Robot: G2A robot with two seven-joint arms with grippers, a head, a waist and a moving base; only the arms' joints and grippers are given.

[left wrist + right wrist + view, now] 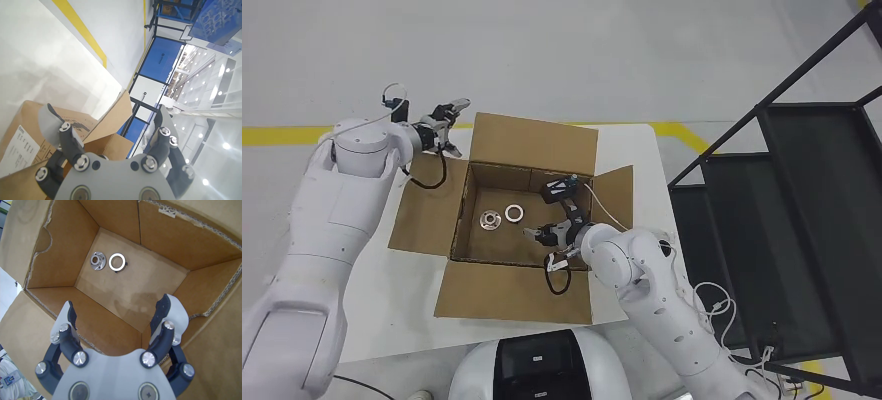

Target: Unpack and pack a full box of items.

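Left claw (104,111): spread wide, empty, touching nothing. It hangs outside the far-left corner of the box (532,140), just beside a flap.

Right claw (117,303): spread wide, empty, over the near side of the box's opening.

The box stands on the bench (632,150) with its flaps out. On its floor a metal flanged hub (98,261) and a metal ring (117,262) lie just beside each other.

White printed label (20,145) on the box's outer wall; print too small to read.

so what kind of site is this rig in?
Probably a factory or warehouse hall: a yellow floor line marks the floor, black metal stairs stand nearby, and blue partition panels sit in dark steel frames.
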